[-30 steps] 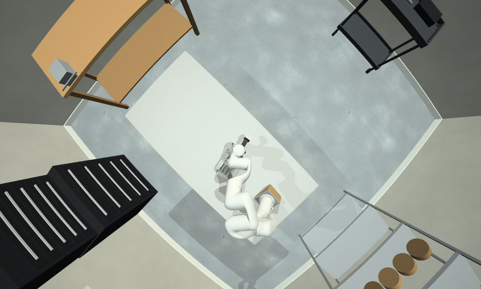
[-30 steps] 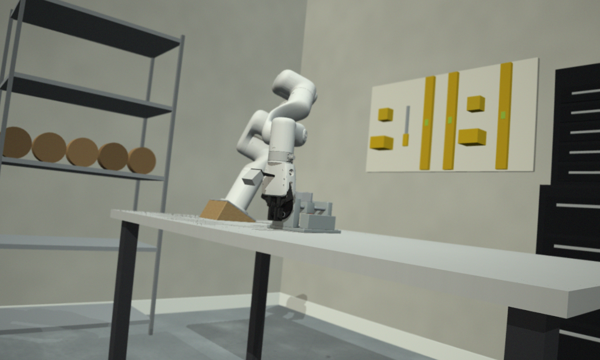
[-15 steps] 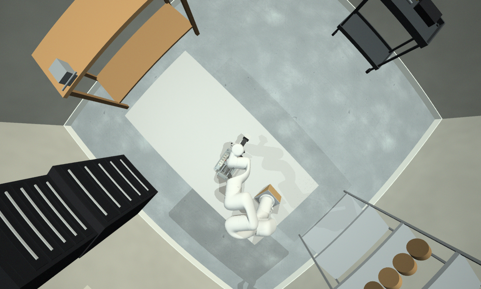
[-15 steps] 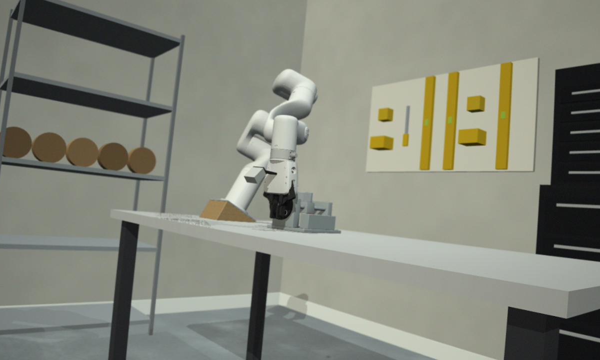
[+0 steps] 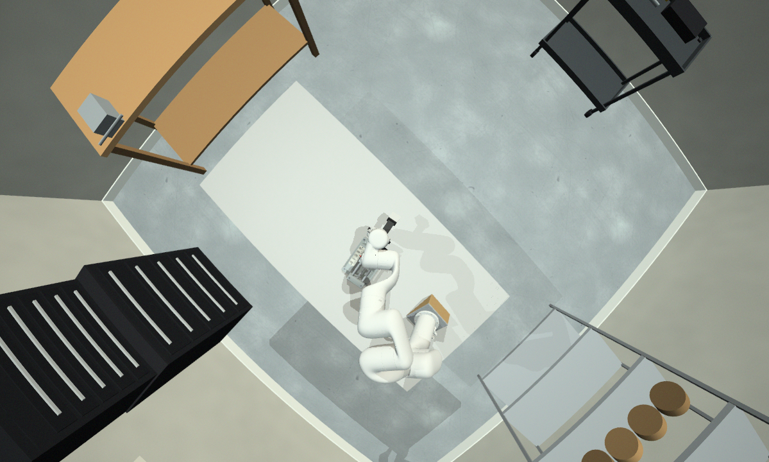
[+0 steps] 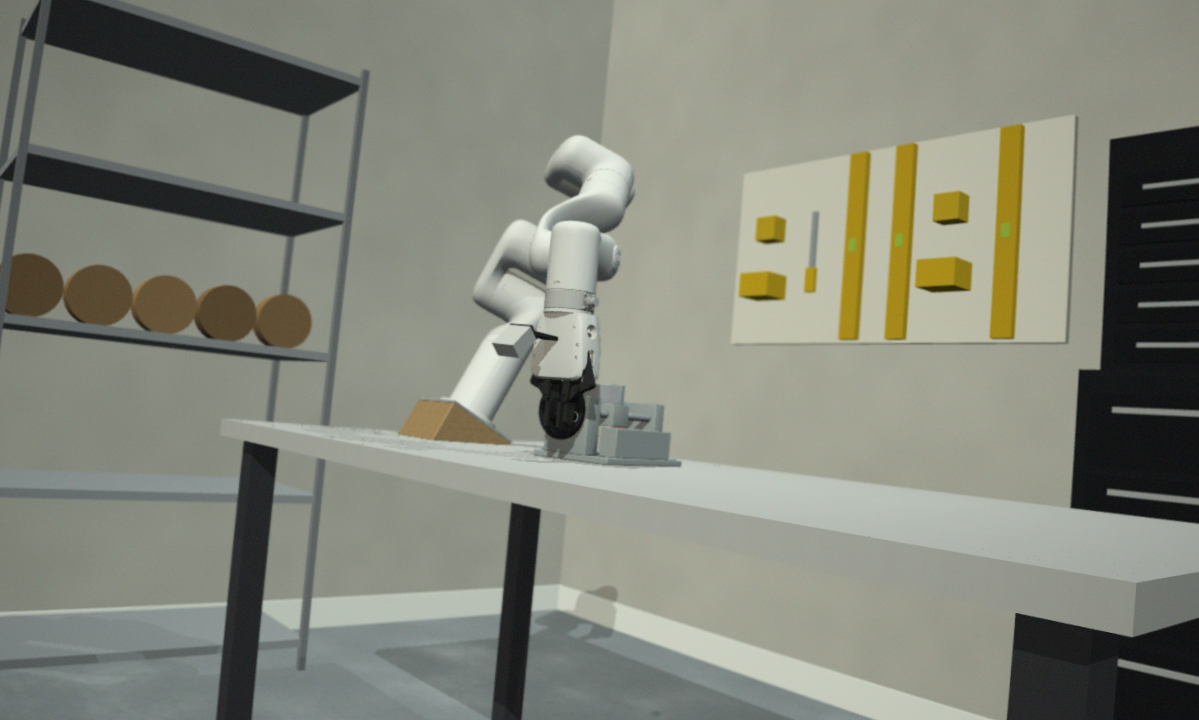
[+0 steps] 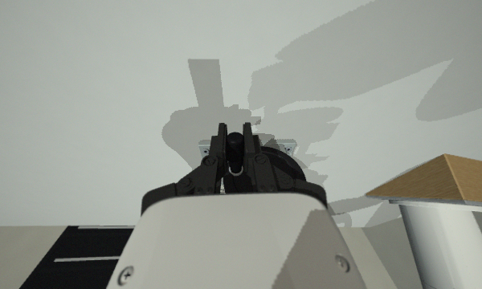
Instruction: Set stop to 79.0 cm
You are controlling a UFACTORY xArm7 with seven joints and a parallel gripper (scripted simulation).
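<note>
A grey machine stands on the white table, with a row of small pale marks along its top. The stop's position on the scale is too small to read. The black handwheel is on the machine's end and is partly hidden by the gripper. Its black handle stands between the two fingers in the wrist view. My gripper points down over the wheel's edge and is shut on this handle, with a finger on each side. In the top view the arm hides the fingers and most of the wheel.
The arm's wedge-shaped wooden base stands on the white table. Farther off are a wooden bench, a black cart, black drawers and a shelf rack with round wooden discs.
</note>
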